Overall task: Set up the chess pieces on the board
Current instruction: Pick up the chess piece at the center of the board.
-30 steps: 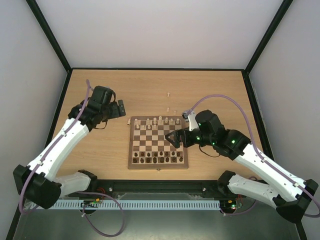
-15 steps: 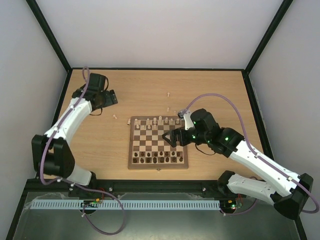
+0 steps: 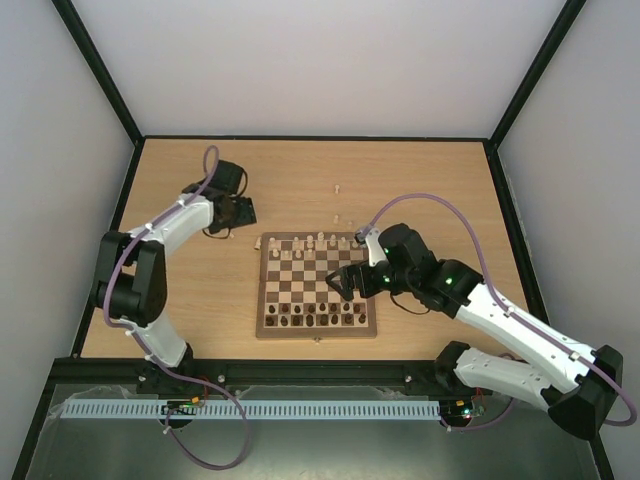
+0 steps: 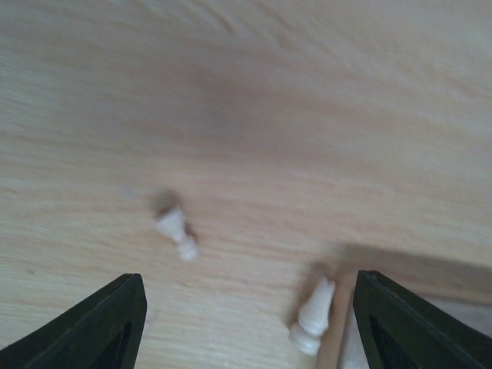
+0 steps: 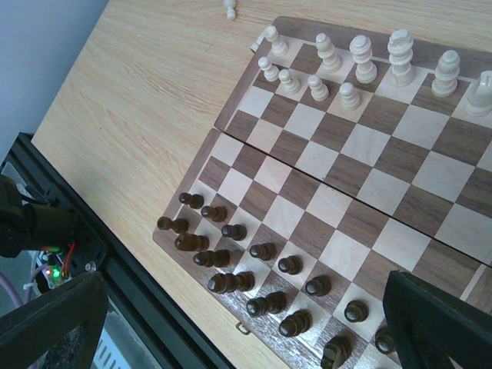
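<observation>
You find no lettering, label, brand mark, number or sign to read in any of the three views; nothing shown bears legible writing.

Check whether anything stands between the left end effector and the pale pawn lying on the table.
Nothing visible does. Only bare table lies between the open left end effector and the pawn. A second pale piece lies off to one side, by the board.
</observation>
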### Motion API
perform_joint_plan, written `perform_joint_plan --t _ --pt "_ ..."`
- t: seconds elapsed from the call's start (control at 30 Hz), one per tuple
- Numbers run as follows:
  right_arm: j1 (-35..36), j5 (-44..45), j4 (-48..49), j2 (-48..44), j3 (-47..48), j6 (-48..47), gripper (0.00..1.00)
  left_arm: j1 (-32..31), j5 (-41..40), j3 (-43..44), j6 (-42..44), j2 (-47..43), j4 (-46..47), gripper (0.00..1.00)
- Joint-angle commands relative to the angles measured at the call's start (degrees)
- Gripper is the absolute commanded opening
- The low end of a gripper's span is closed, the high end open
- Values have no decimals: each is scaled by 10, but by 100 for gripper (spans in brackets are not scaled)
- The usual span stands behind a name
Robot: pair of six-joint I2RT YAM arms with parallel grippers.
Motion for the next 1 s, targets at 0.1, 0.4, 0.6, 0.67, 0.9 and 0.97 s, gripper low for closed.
perform_joint_plan --t 0.1,0.4,0.6,0.67,0.9,0.97 --pt "1 42 -4 -16 -7 -3 99 -39 19 -15 -27 24 39 71" --pt "2 75 -6 -17 4 13 99 -120 55 312 16 202 -64 78" --pt "1 118 6 -13 -8 22 99 -128 57 238 20 160 -12 77" --pt "0 143 14 -2 -8 23 99 -124 51 201 21 132 10 78" --pt "-40 171 10 131 104 -8 99 -101 80 216 11 123 24 79" --pt "-57 171 -12 167 153 -8 99 -96 83 250 -1 136 -8 79"
